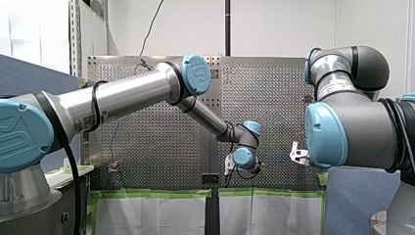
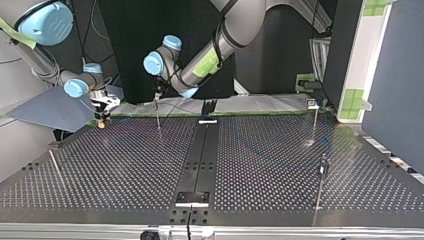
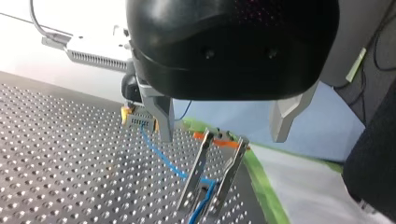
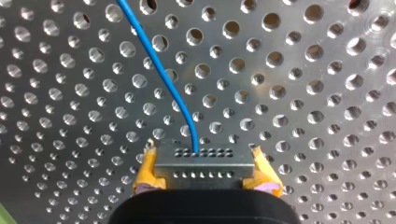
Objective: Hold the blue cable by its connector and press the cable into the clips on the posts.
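My right gripper (image 4: 204,162) is shut on the grey connector (image 4: 201,169), its yellow pads on both ends. The blue cable (image 4: 161,70) leaves the connector and runs away over the perforated table. In the left wrist view the cable (image 3: 163,156) goes from the connector (image 3: 141,122) into the foot of a two-pronged clip post (image 3: 231,172). My left gripper (image 3: 222,138) hangs above that post, its metal fingers (image 3: 161,116) open with nothing between them. In the top view my left gripper (image 2: 158,95) is at the far edge and my right gripper (image 2: 103,114) at the far left.
More thin posts stand at the top view's right (image 2: 315,122), (image 2: 322,172) and left (image 2: 54,165). A black rail (image 2: 200,150) runs down the table's middle. Green tape (image 3: 261,186) lines the table edge beside the clip post.
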`<state>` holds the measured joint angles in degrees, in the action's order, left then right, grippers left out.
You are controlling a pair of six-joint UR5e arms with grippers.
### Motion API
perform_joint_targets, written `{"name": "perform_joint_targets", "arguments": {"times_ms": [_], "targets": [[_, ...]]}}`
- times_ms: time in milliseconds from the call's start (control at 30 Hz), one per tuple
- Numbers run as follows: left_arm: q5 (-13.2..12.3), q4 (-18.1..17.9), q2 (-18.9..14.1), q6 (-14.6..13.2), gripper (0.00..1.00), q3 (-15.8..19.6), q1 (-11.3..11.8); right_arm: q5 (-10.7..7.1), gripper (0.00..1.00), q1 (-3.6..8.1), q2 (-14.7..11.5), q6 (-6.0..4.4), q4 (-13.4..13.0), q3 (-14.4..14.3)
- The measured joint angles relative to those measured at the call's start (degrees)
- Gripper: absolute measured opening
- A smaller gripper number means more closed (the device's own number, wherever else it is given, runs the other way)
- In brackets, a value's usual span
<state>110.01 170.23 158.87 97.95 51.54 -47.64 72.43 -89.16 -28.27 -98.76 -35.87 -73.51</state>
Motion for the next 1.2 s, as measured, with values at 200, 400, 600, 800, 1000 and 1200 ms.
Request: {"name": "perform_joint_targets", "arguments": {"times_ms": [200,400,600,800,1000,1200], "targets": [[-1.18,-0.27,-0.01,0.53,1.0,0.84,-0.22,-0.13,0.0,-0.06,0.0,0.06,0.08,-0.01],[-1.14,-1.06,-0.02,0.43,1.0,1.72,-0.14,-0.17,0.0,-0.08,0.0,0.13,0.31,0.01],[-0.33,-4.18,-0.01,0.45,1.0,2.29,-0.32,-0.17,0.0,-0.06,0.0,0.08,0.29,0.01],[0.41,-6.6,-0.02,0.42,1.0,2.56,-0.43,-0.17,0.0,-0.09,0.0,0.07,0.34,0.0],[0.81,-6.86,-0.02,0.64,1.0,2.57,-0.52,-0.18,0.0,-0.17,0.0,0.05,0.38,0.0],[0.86,-6.75,-0.02,0.92,1.0,2.58,-0.54,-0.18,0.0,-0.21,0.0,0.05,0.42,0.02]]}}
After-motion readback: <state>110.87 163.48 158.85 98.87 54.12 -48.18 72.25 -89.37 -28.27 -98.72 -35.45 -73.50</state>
